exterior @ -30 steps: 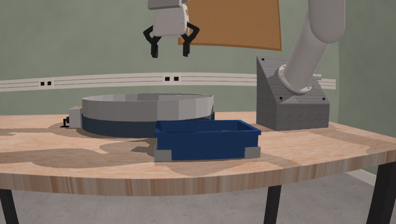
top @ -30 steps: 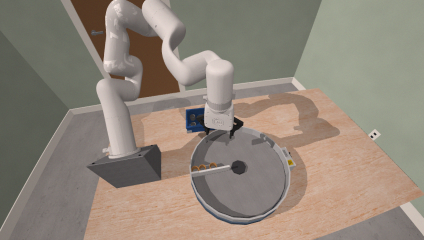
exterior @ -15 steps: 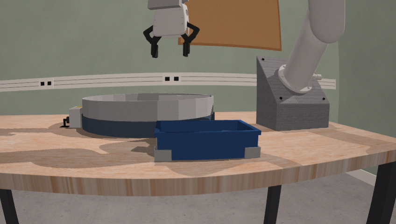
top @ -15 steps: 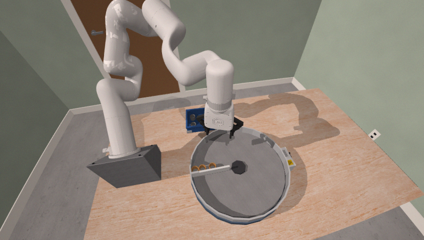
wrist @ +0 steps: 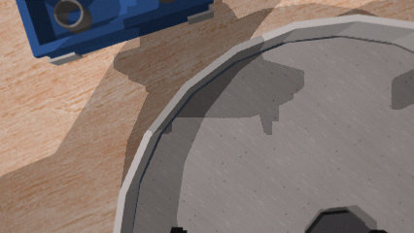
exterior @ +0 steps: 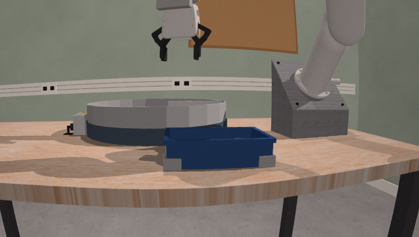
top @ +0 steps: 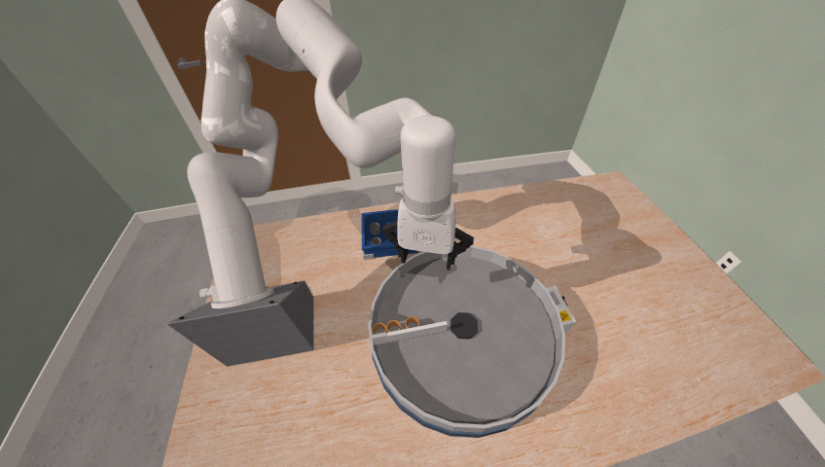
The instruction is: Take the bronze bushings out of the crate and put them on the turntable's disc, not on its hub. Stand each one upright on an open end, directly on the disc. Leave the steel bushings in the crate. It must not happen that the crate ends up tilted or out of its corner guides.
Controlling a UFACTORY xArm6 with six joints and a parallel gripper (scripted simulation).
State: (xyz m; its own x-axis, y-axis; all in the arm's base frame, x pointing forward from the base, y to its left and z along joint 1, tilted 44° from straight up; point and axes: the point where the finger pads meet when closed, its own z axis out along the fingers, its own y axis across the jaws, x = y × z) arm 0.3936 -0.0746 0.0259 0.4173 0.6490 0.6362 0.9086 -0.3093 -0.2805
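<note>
Gripper [exterior: 180, 56] spread wide and empty, high above the turntable's [top: 553, 324] crate-side rim; three bronze bushings [top: 395, 325] stand on the disc beside the sweeper bar [top: 408, 331], so judged next: check the blue crate [exterior: 219, 148] for remaining bronze, leaving steel bushings [top: 376, 233].

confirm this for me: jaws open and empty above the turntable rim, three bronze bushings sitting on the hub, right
Not quite. The three bronze bushings stand on the disc beside the white bar, near the rim, not on the hub; the top view shows it. The gripper is open and empty.
</note>
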